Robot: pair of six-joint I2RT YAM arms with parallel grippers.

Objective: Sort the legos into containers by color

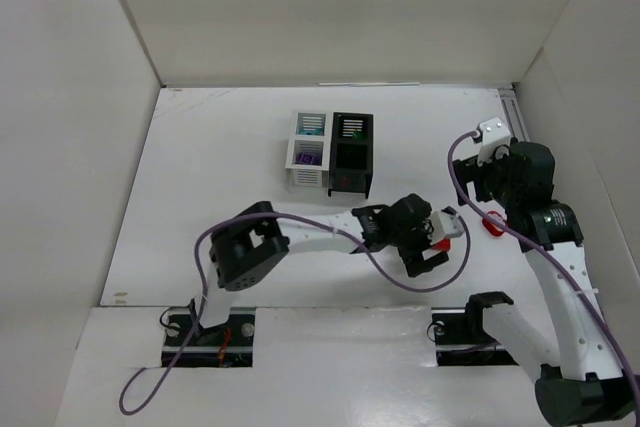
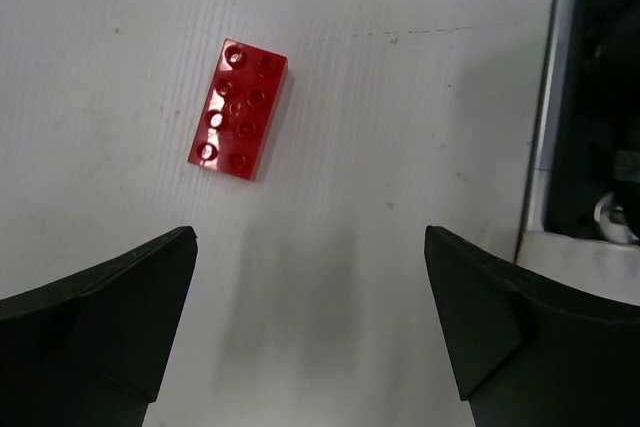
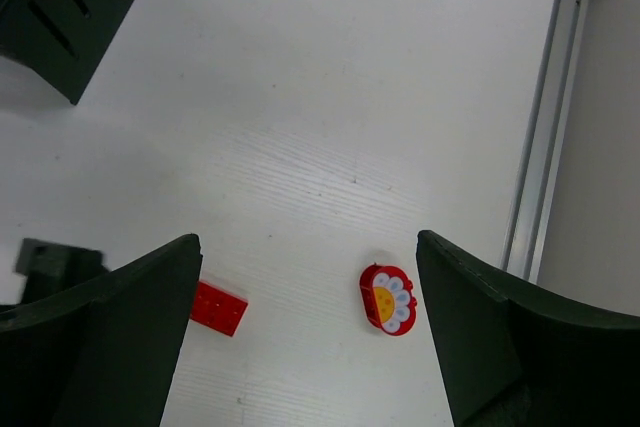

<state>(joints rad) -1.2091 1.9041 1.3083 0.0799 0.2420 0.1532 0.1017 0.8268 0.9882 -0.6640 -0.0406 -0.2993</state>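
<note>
A red 2x4 lego brick (image 2: 238,109) lies flat on the table, ahead and left of my open, empty left gripper (image 2: 310,277). In the top view the left gripper (image 1: 443,240) is at centre right, with the brick (image 1: 438,231) at its tip. My right gripper (image 3: 308,277) is open and empty above the table, over a red rounded flower-print piece (image 3: 387,299) and the red brick (image 3: 218,307). The white container (image 1: 308,150) holds teal and purple pieces. The black container (image 1: 352,152) holds green and red pieces. My right gripper (image 1: 478,192) hovers near the flower piece (image 1: 492,224).
A metal rail (image 3: 545,147) runs along the table's right side next to the wall. A corner of the black container (image 3: 70,7) shows at the upper left of the right wrist view. White walls enclose the table.
</note>
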